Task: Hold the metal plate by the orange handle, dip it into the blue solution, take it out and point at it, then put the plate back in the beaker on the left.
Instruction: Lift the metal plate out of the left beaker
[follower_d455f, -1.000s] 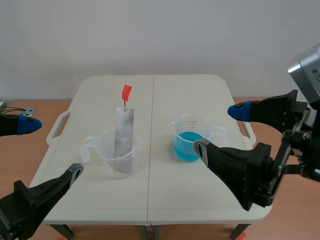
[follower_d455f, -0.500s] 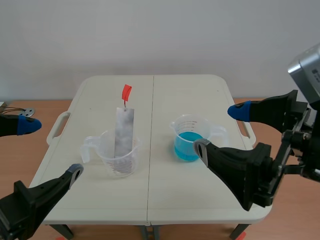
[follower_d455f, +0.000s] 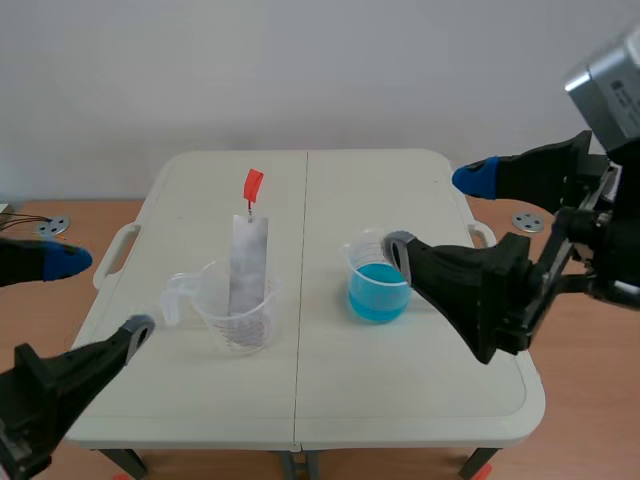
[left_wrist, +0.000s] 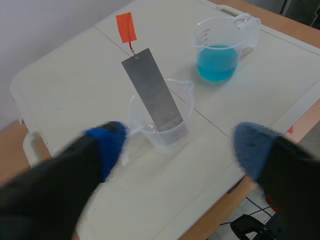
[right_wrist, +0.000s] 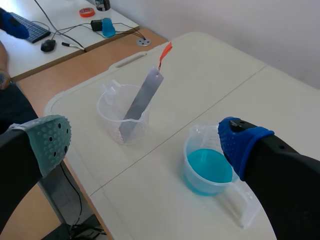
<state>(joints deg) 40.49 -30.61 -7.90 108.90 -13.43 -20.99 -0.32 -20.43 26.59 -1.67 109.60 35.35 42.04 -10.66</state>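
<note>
**Opening stage of the task; no step is completed yet.**

- **Left gripper:** Nearest you, your left gripper (follower_d455f: 105, 294) hangs well above the table, to the left of the left beaker (follower_d455f: 235, 312). It is well apart from the beaker, with its fingers about half open and holding nothing.
- **Right gripper:** Your right gripper (follower_d455f: 435, 212) sits off to the left beaker's right, close by the right beaker (follower_d455f: 378, 283). Its fingers are spread wide and empty.
- **Metal plate:** The left beaker stands on the white folding table (follower_d455f: 400, 390). The metal plate (follower_d455f: 247, 262) stands inside it, lower end down in the beaker and upper end rising well above the rim at a slight lean.
- **Orange handle:** The orange handle (follower_d455f: 253, 184) projects from the plate's top, above and beyond the left beaker, and nothing touches it.
- **Blue solution:** The blue solution (follower_d455f: 376, 296) fills the lower part of the right beaker, which stands to the right of the left beaker and apart from it.

Judged from this layout, every step is left for you:
1. Grasp the handle.
2. Lift the plate out.
3. Dip it in the solution.
4. Raise it.
5. Point at it with the free gripper.
6. Return it to the left beaker.
</note>
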